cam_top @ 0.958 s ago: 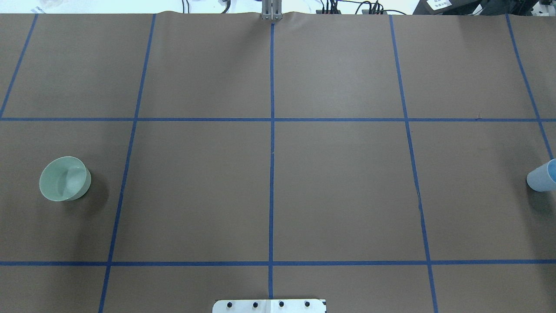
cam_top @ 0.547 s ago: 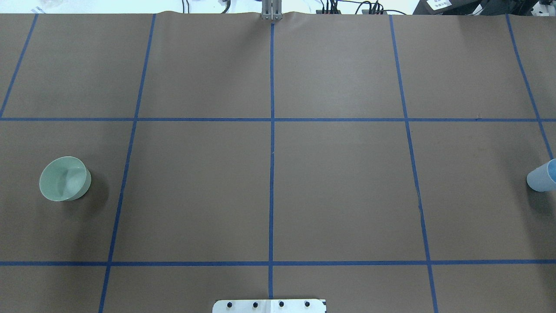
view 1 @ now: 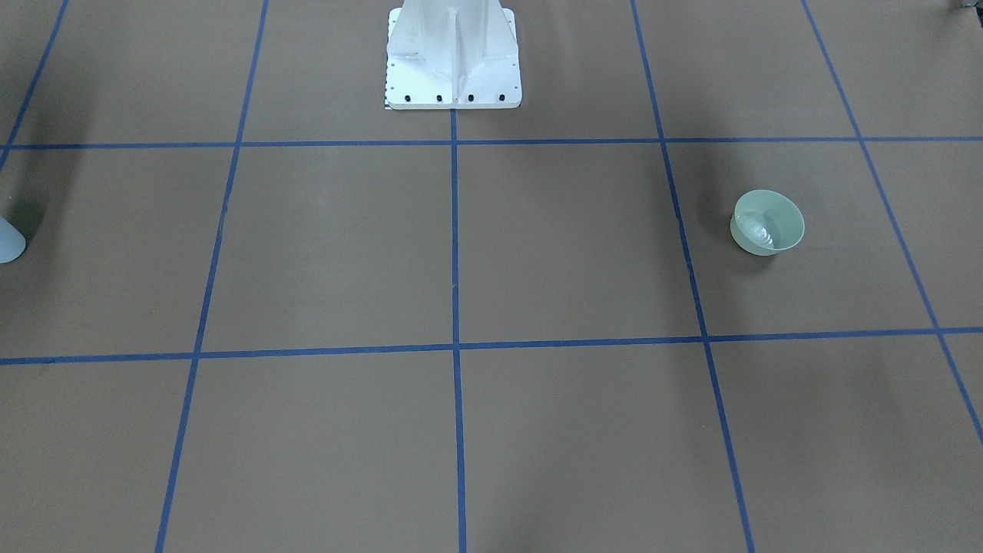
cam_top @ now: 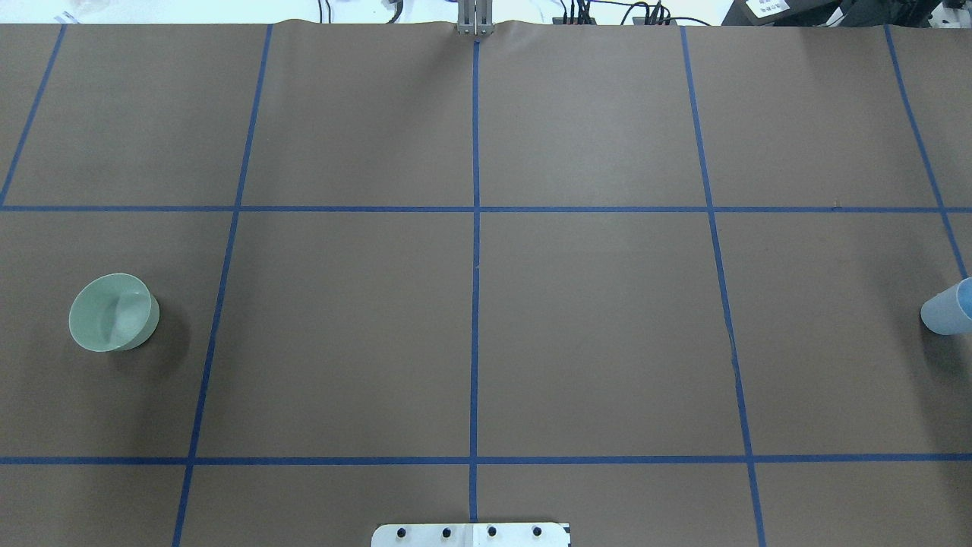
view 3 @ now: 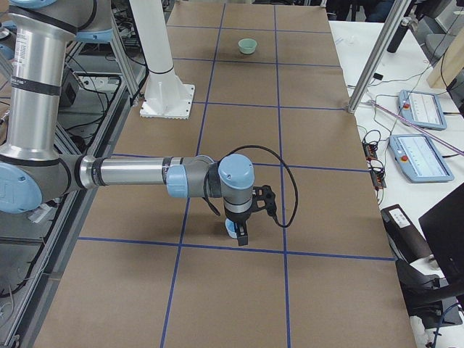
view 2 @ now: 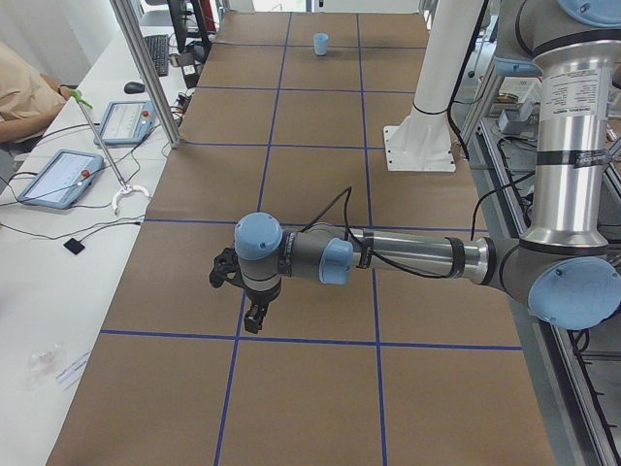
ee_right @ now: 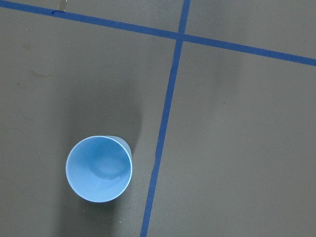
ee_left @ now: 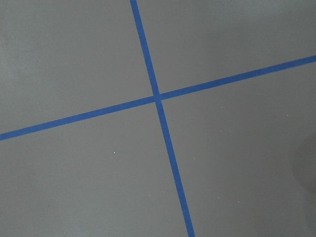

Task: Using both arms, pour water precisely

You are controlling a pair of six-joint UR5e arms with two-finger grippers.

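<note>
A pale green bowl (cam_top: 112, 312) stands on the left of the table; it also shows in the front view (view 1: 768, 223), with a silvery glint of water (view 1: 756, 229) inside. A light-blue cup (cam_top: 949, 308) stands upright at the right edge. The right wrist view looks straight down into the cup (ee_right: 99, 169), with faint glints at its bottom. The left gripper (view 2: 254, 318) hangs well above the table and the bowl does not show in that view. The right gripper (view 3: 241, 237) hangs well above the cup (view 3: 230, 229). I cannot tell whether either gripper is open or shut.
The brown table cover (cam_top: 592, 327) carries a grid of blue tape lines. The white bolted pedestal (view 1: 453, 57) stands at the robot's side. The left wrist view shows only a tape crossing (ee_left: 157, 97). Tablets (view 3: 417, 156) and cables lie beyond the far edge.
</note>
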